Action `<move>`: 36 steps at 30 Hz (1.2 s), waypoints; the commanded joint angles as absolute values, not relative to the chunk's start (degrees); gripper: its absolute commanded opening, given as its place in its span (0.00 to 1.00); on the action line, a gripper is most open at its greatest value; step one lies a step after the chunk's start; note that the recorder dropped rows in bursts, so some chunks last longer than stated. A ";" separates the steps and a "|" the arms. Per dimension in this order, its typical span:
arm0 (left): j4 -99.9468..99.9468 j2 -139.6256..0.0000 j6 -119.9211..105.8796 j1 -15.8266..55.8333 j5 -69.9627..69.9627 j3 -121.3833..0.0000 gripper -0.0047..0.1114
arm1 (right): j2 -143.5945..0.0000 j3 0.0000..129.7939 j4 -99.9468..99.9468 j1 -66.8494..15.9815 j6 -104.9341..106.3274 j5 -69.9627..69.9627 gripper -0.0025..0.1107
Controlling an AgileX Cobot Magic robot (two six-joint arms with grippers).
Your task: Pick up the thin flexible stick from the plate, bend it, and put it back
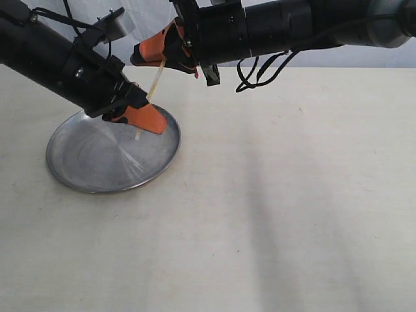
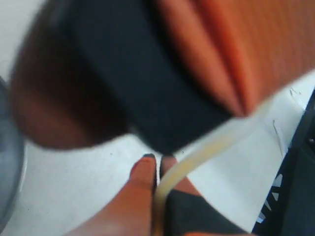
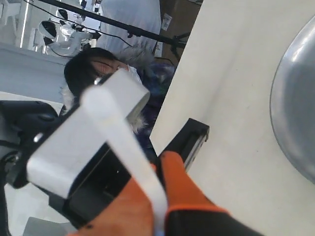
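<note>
The thin flexible stick [image 1: 156, 78] hangs in a slight curve above the plate [image 1: 84, 162], a round silver dish at the left of the table. Both grippers hold it. My left gripper [image 1: 153, 123], orange-fingered, is shut on its lower part well above the table, and a short end pokes out below. My right gripper [image 1: 146, 55] is shut on its upper end, higher up. In the left wrist view the stick [image 2: 206, 147] bows out from between the shut fingers [image 2: 145, 177]. The right wrist view shows the stick [image 3: 128, 142] as a pale blur clamped between orange fingers [image 3: 179, 182].
The cream table [image 1: 292, 195] stretches to the right and front of the plate. Cables [image 1: 260, 71] loop under the right arm. The plate's edge [image 3: 295, 108] shows in the right wrist view, with a person behind the table's edge.
</note>
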State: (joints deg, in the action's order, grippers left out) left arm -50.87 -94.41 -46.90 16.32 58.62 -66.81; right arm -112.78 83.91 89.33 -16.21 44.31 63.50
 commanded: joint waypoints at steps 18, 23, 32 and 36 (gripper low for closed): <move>-57.80 -94.69 -45.37 16.21 60.91 -66.87 0.04 | -109.61 83.89 80.91 -16.11 45.01 59.99 0.01; -60.04 -94.69 -46.94 16.21 63.68 -66.87 0.04 | -109.61 83.89 75.98 -16.11 42.49 58.38 0.01; -63.67 -94.69 -47.89 16.21 69.21 -66.87 0.04 | -110.21 83.89 70.38 -16.11 38.79 55.34 0.01; -64.88 -94.69 -48.68 17.24 69.96 -66.87 0.04 | -112.59 83.89 69.97 -16.11 38.55 55.64 0.01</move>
State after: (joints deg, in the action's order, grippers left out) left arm -60.18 -94.99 -47.47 16.59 69.17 -66.80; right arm -110.69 84.03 73.67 -16.21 38.37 55.82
